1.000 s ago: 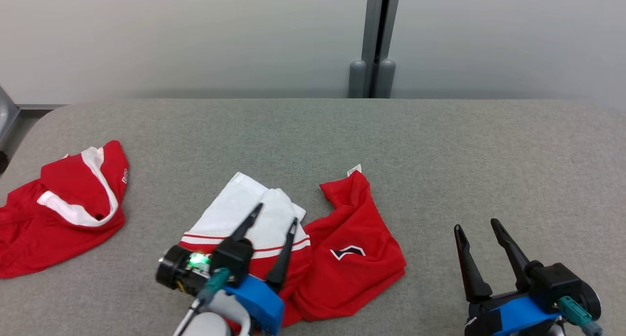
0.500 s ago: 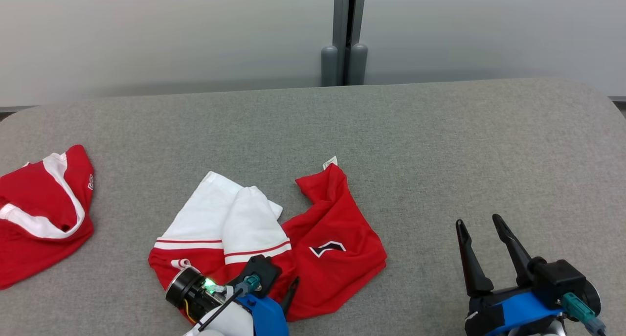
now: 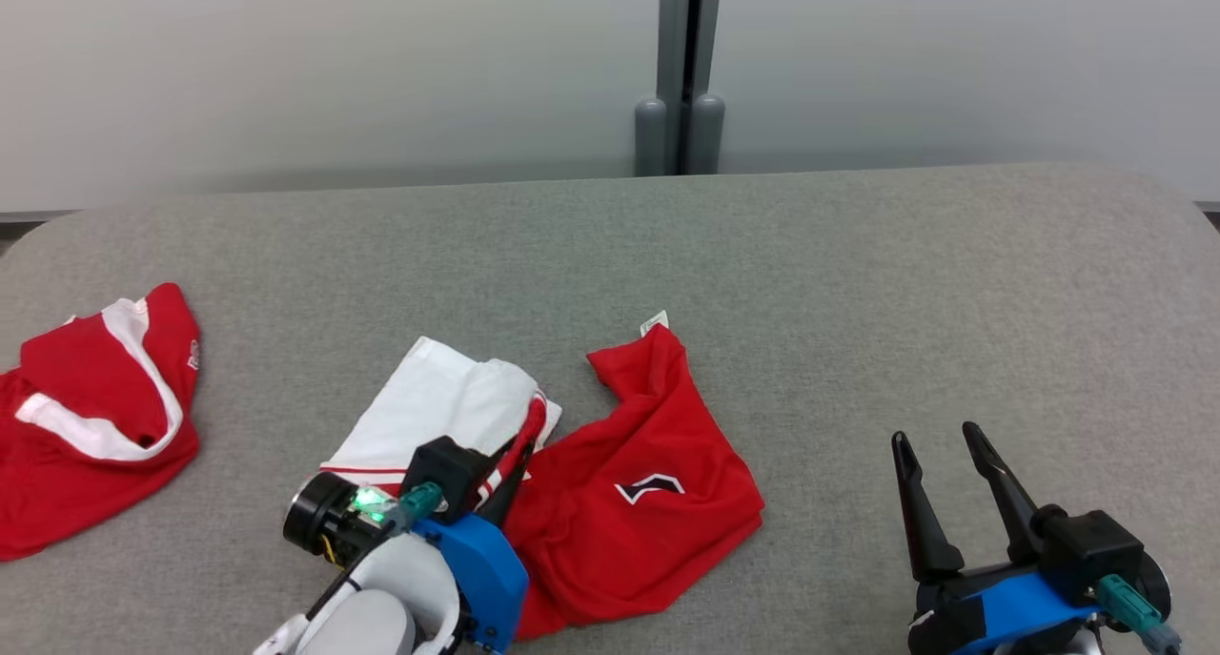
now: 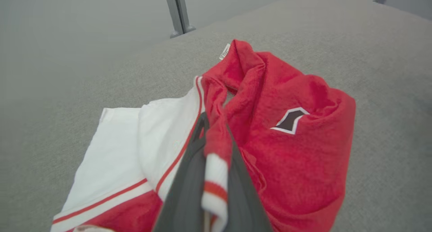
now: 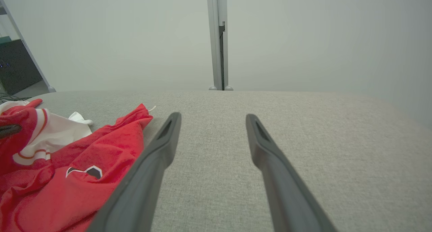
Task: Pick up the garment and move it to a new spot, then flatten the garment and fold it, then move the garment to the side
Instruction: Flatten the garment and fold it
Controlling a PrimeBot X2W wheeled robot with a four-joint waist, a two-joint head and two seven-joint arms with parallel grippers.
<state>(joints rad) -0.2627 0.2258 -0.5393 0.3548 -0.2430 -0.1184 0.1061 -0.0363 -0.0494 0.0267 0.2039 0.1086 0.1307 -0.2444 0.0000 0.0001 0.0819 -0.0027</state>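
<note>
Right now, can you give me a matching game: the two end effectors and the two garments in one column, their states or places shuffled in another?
1. left end effector, two dark fingers
2. right end effector, two dark fingers
3. red-and-white jersey with black emblem
4. crumpled red garment with white band

A. apart, at the left end of the grey fabric table
B. open, holding nothing
C. shut on cloth
D. pinched at one fold, rest on the table

Pairs: 1-C, 2-B, 3-D, 4-A.

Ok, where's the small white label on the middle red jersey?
Head view: the white label sits at the far tip of the red-and-white jersey, right of the left end effector.
</note>
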